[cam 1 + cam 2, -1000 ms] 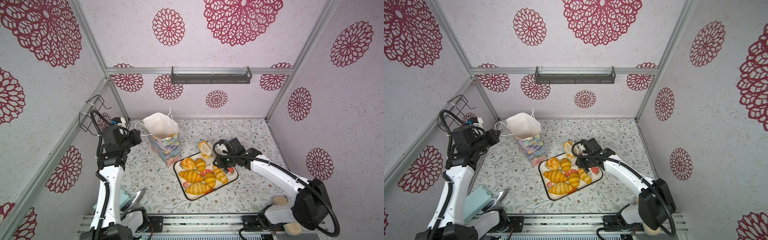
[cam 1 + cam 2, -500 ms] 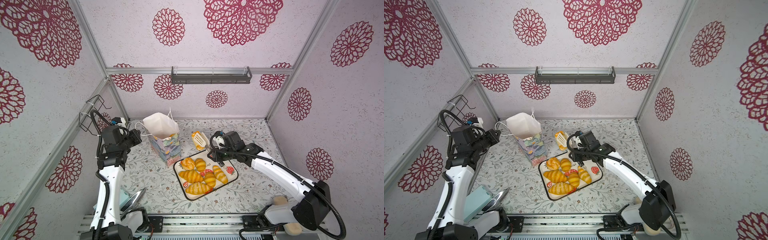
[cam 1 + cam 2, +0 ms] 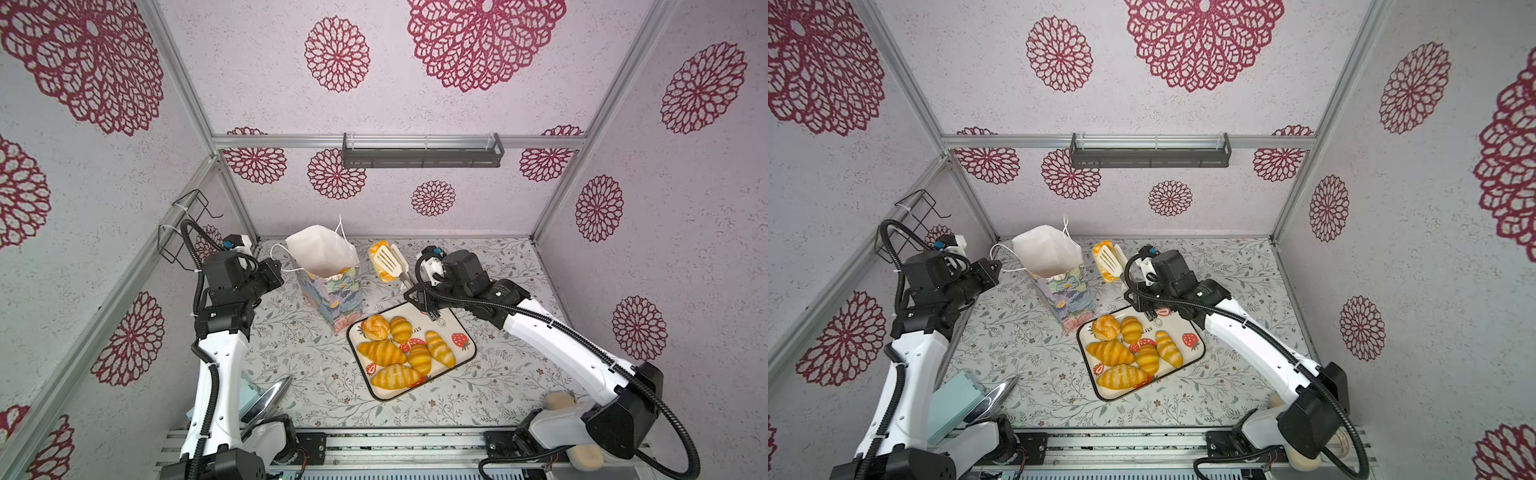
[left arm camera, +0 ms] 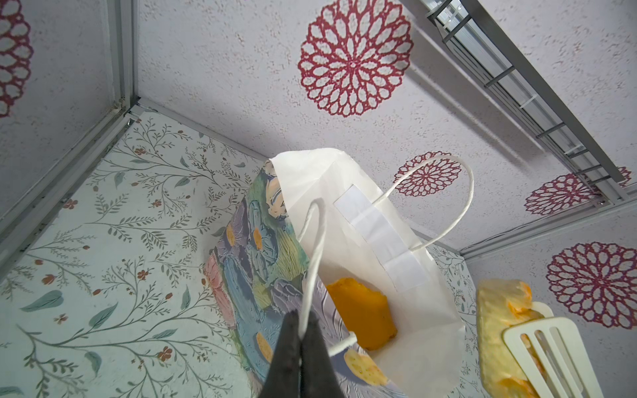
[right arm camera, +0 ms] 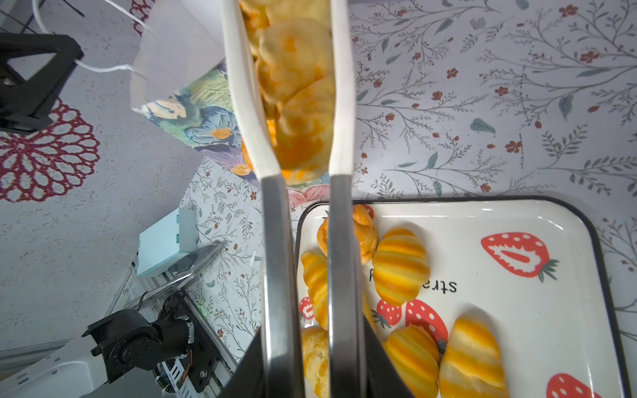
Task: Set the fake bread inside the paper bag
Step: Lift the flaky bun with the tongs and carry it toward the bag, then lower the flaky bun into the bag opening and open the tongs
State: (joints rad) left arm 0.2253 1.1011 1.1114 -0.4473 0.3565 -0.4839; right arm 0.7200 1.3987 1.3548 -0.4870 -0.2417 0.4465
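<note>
As handle [image 4: 315, 248] is pinched in left gripper [image 4: 301, 318], likely light, slick loaf [image 5: 296, 86] is clamped mid-length by tongs [image 3: 390, 259] clenched in right gripper [image 5: 313, 344].

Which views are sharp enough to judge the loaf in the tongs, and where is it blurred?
Right wrist view: the plaited loaf and tongs sit close to the lens and are blurred; the tray behind is sharp. Left wrist view: the paper bag is crisp, the loaf at the edge slightly soft. Both top views: evenly lit, sharp, loaf small.
</note>
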